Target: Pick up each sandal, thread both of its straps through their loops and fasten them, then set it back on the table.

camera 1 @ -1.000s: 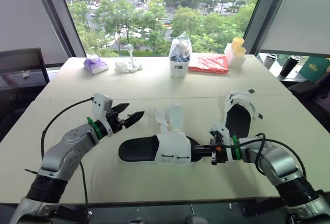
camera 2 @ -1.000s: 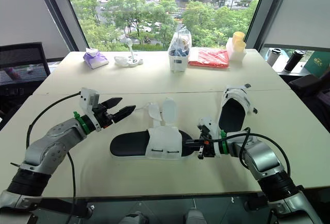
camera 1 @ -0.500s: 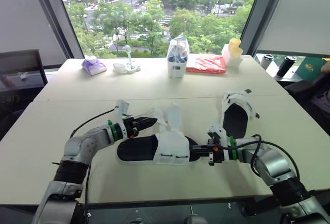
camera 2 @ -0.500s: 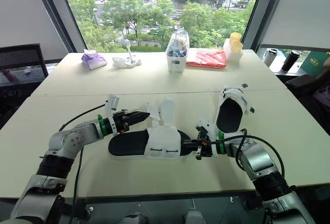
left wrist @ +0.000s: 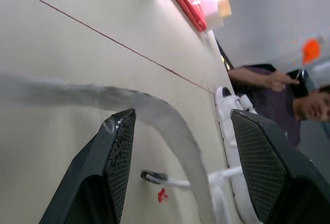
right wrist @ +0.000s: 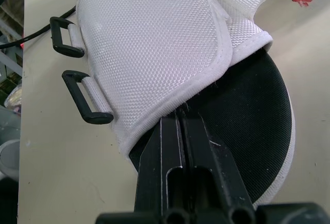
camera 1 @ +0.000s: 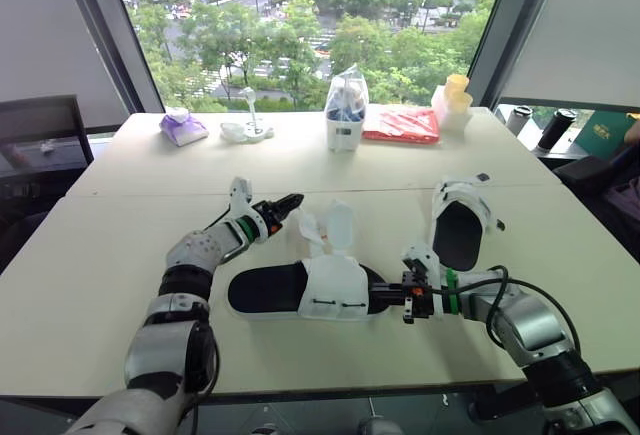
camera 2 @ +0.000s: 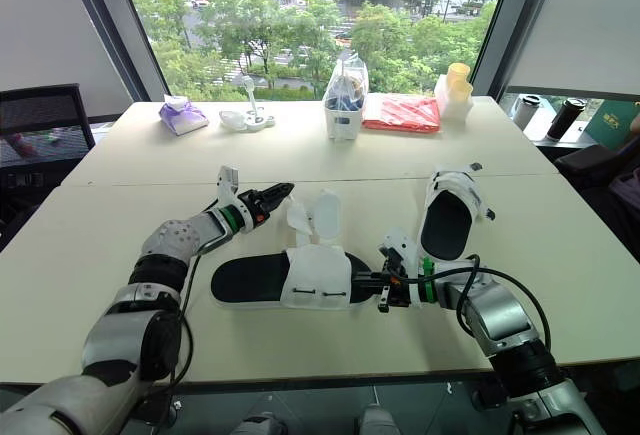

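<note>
Near sandal lies mid-table, its straps loose and standing up. Right gripper is pinched tight on its right-hand edge, anchoring it. Left gripper has its fingers apart, one strap between them.

Judgement: close near the strap's tip, keep it flat, and steer for the black loops on the near side.

Far side: clear bag holds bluish items, unidentifiable.
</note>
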